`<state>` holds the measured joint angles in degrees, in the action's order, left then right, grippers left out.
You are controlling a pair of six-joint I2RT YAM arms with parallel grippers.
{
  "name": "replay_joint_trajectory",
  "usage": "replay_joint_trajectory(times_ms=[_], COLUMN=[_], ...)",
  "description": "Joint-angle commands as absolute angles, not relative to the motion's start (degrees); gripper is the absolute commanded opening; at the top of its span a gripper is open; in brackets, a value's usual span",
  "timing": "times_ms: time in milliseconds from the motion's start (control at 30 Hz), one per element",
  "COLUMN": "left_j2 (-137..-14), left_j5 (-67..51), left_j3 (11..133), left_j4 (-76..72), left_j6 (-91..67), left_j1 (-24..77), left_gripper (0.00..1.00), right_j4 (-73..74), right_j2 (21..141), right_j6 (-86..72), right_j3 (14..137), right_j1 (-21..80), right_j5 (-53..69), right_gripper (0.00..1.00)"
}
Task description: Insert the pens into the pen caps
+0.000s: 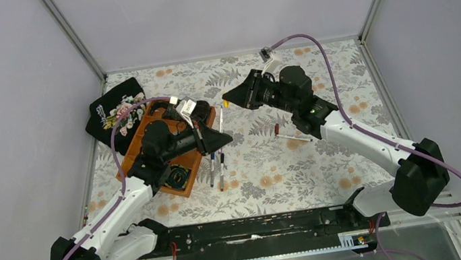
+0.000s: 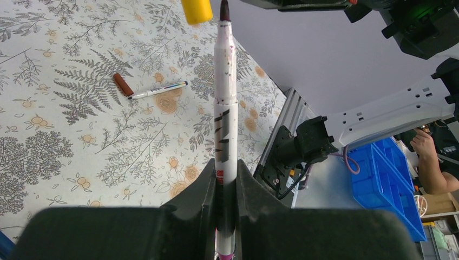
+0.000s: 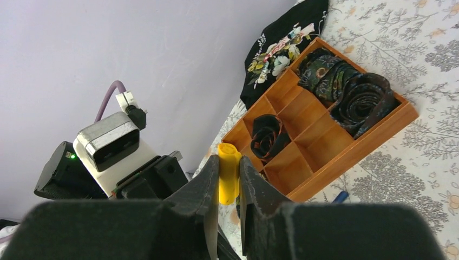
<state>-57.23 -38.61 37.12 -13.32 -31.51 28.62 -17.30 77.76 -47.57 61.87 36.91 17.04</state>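
My left gripper (image 2: 225, 169) is shut on a white-barrelled pen (image 2: 225, 97) that points away from it, dark tip bare. My right gripper (image 3: 229, 162) is shut on the yellow pen cap (image 3: 229, 174). In the left wrist view the yellow cap (image 2: 196, 10) hangs just left of the pen tip, close beside it and not over it. From above, the two grippers face each other over the table's middle, left gripper (image 1: 223, 138) below the right gripper (image 1: 229, 97). Another pen (image 2: 158, 90) lies on the cloth with a red-brown cap (image 2: 123, 84) at its end, at an angle to it.
A wooden divided tray (image 1: 181, 188) with rolled ties lies under my left arm, and a black flowered cloth (image 1: 117, 108) lies behind it. Two more pens (image 1: 217, 168) lie by the tray's right edge. A blue piece (image 3: 339, 196) lies near the tray's corner.
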Motion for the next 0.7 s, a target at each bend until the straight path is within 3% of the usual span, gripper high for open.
replay_joint_trajectory(times_ms=[0, 667], left_j2=[-56.0, -55.4], left_j5=[-39.4, -37.6], left_j3=[37.2, 37.4], left_j4=[-16.0, -14.4], left_j6=[-30.2, -29.2], left_j1=[29.2, 30.4], left_gripper=[0.00, 0.00], right_j4=[-22.7, -22.4], right_j2=[77.8, 76.7], right_j6=[-48.7, -48.4], right_j3=[65.1, 66.1], right_j1=[38.1, 38.7], right_j5=[18.8, 18.7], right_gripper=[0.00, 0.00])
